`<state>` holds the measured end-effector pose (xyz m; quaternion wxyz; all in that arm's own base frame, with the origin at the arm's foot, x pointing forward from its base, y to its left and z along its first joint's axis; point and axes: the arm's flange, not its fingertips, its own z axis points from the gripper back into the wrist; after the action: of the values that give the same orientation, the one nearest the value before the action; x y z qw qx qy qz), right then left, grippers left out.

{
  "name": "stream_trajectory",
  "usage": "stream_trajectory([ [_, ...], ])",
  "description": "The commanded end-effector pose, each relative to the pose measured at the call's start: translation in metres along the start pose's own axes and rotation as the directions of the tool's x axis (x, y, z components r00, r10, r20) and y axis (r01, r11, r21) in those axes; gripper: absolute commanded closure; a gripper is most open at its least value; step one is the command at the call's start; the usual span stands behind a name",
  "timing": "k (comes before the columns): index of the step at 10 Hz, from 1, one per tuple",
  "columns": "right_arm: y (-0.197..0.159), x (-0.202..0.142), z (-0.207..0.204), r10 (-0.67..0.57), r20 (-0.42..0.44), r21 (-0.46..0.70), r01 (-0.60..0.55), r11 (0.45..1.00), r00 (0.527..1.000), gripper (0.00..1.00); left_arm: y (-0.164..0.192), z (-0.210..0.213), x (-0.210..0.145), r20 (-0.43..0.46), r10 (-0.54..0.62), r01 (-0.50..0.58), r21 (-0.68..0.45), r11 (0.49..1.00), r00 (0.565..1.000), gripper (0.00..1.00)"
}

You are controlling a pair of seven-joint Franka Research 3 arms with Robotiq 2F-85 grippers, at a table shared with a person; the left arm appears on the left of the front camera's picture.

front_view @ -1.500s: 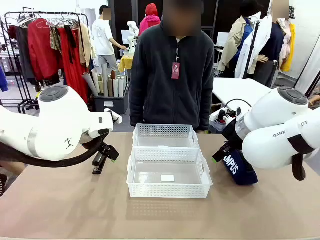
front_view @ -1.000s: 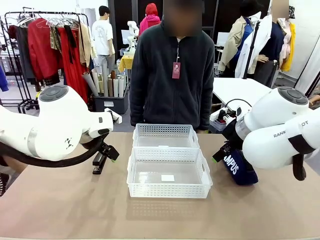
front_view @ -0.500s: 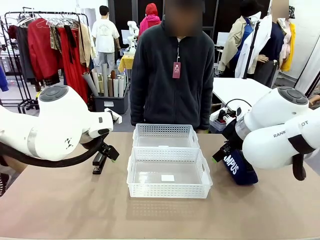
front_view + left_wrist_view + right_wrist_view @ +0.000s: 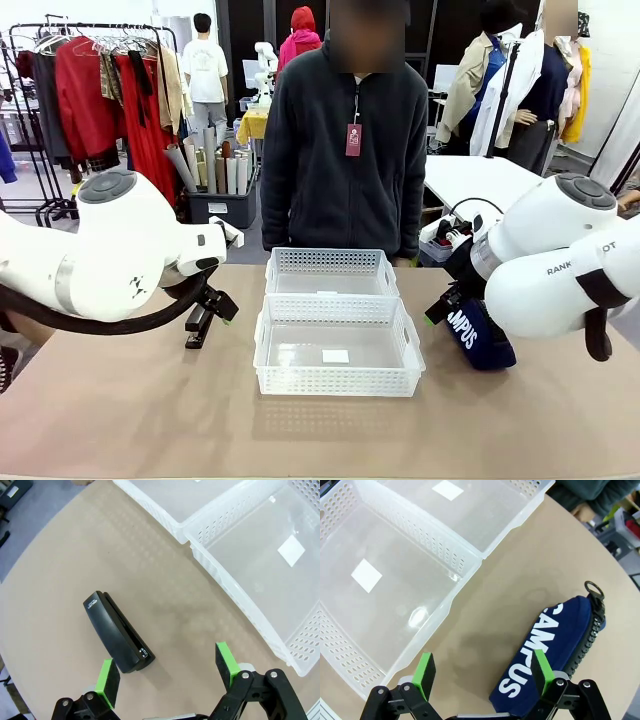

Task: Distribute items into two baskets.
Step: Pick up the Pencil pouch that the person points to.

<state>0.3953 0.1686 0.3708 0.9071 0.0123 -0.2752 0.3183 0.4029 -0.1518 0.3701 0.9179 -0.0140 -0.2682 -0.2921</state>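
Note:
Two white lattice baskets stand end to end mid-table, the near basket [image 4: 338, 378] with a white sticker on its floor and the far basket [image 4: 330, 271] behind it. A black stapler [image 4: 117, 633] lies flat on the table left of them. My left gripper [image 4: 167, 672] hovers open above it, one green pad beside the stapler's near end. The navy "CAMPUS" pouch [image 4: 551, 649] lies right of the baskets. My right gripper [image 4: 482, 672] hangs open over the pouch's lettered end, holding nothing. In the front view the stapler [image 4: 198, 325] and pouch [image 4: 476, 335] peek from under the arms.
A person in a dark fleece [image 4: 345, 150] stands at the far table edge behind the baskets. Both baskets [image 4: 395, 580] hold nothing. Bare tan tabletop [image 4: 320, 430] stretches in front of the near basket. Clothes racks stand in the background.

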Motion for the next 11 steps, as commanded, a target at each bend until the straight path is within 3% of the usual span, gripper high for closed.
stream_trajectory([
  [1, 0.000, 0.000, 0.000, 0.000, 0.000, 0.000, 0.000, 1.000, 1.000, 0.00, 0.000, 0.000, 0.000, 0.000, 0.000, 0.000, 0.000, 1.000, 1.000, 0.00],
  [5, 0.000, 0.000, 0.000, 0.000, 0.000, 0.000, 0.000, 1.000, 1.000, 0.00, 0.000, 0.000, 0.000, 0.000, 0.000, 0.000, 0.000, 1.000, 1.000, 0.00],
  [9, 0.019, 0.005, 0.010, -0.003, -0.012, -0.109, 0.002, 0.994, 1.000, 0.00, 0.006, 0.015, 0.019, -0.183, 0.042, -0.047, -0.020, 0.999, 0.982, 0.00],
  [11, 0.034, 0.007, 0.016, -0.011, -0.011, -0.207, 0.009, 0.978, 1.000, 0.00, 0.004, 0.031, 0.029, -0.202, 0.072, -0.083, -0.046, 0.995, 0.977, 0.00],
])
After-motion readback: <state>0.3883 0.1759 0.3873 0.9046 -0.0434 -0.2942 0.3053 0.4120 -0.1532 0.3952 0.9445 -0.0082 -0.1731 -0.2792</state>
